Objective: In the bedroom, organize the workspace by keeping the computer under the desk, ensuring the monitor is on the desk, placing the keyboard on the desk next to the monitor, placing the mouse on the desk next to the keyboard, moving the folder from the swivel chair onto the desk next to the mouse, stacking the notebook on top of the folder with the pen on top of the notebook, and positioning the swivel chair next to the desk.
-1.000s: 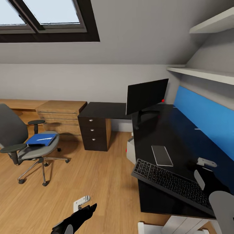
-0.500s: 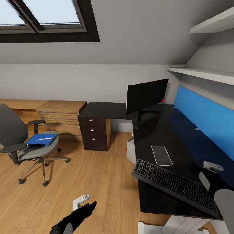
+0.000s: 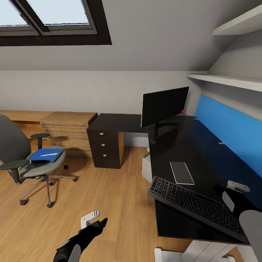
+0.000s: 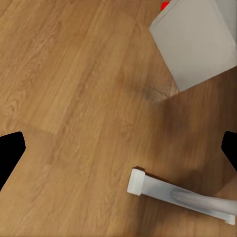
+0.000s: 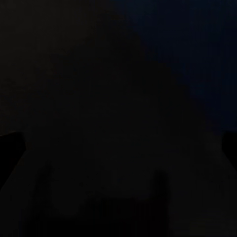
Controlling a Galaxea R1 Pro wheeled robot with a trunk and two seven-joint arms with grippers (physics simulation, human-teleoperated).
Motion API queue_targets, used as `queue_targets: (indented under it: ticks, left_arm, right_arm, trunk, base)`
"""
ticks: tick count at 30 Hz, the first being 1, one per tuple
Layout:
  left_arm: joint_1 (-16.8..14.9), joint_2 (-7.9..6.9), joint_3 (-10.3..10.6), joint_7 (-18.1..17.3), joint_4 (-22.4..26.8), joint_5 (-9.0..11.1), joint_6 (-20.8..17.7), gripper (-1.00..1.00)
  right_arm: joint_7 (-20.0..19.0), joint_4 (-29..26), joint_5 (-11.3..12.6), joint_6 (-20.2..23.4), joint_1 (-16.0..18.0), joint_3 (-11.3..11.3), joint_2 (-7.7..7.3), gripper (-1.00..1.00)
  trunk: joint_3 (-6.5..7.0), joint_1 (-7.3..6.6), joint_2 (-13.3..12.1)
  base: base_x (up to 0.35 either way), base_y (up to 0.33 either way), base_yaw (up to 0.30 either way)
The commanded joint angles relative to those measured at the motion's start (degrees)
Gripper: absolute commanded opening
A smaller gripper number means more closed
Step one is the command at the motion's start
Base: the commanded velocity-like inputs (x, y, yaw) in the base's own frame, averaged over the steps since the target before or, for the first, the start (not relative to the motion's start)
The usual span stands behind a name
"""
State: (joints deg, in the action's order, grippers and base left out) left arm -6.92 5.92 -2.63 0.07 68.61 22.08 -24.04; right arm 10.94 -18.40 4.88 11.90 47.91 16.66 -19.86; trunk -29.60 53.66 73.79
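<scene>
1. Head view: the glossy black L-shaped tabletop (image 3: 203,153) carries the wide black monitor (image 3: 164,106) at its far end, a thin grey notebook (image 3: 181,173) nearer, and the slim dark keyboard (image 3: 196,206) nearest. On the left, the flat blue folder (image 3: 46,155) lies on the grey swivel chair (image 3: 25,160).
2. Left wrist view: the left pincer (image 4: 118,153) is wide open and empty over the wooden floor (image 4: 74,89), the light grey computer tower (image 4: 195,42) beyond.
3. Right wrist view: the right pincer (image 5: 118,148) is spread open, empty, over the dark tabletop.
</scene>
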Motion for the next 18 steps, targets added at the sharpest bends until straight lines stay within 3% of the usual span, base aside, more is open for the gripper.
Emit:
queue_targets:
  ticks: [1, 14, 18]
  left_arm:
    - [0.0, 0.06, -0.1, 0.0, 0.1, 0.5, -0.4, 1.00]
    - [0.0, 0.06, -0.1, 0.0, 0.0, 0.5, -0.4, 1.00]
    - [0.0, 0.07, -0.1, 0.0, 0.0, 0.4, -0.4, 1.00]
  right_arm:
    - [0.2, -0.1, 0.5, 0.2, 0.0, -0.1, 0.04, 1.00]
    - [0.2, -0.1, 0.4, 0.2, 0.0, -0.1, 0.22, 1.00]
    - [0.2, -0.1, 0.4, 0.2, 0.0, -0.1, 0.25, 1.00]
  trunk:
    - [-0.24, 0.23, 0.5]
    - [-2.58, 3.08, 5.7]
    - [-2.58, 3.08, 5.7]
  base:
    - [0.000, 0.000, 0.000]
    - [0.000, 0.000, 0.000]
    - [0.000, 0.000, 0.000]
